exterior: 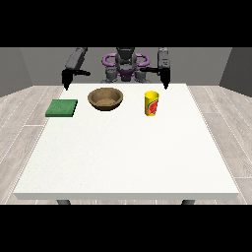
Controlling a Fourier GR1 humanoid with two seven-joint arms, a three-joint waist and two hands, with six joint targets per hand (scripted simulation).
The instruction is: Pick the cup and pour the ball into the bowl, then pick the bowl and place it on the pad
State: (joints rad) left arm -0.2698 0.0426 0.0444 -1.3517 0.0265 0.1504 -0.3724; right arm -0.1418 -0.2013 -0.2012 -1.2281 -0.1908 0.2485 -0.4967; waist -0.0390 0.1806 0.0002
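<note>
One upright yellow cup (151, 103) with a red mark.

The table (123, 157) is plain white, with dark grey legs showing under its near edge. The pad (62, 108) is green, its top faintly speckled and its side a darker green. The bowl (105, 98) is brown with a mottled, wood-like grain, lighter tan inside. The cup (151, 103) is bright yellow with a red patch on its side. Both hands (65, 79) (165, 78) are black, on grey arms. The robot's torso (125, 64) is grey with purple rings. The floor (24, 106) is pale grey planks, the walls grey.
</note>
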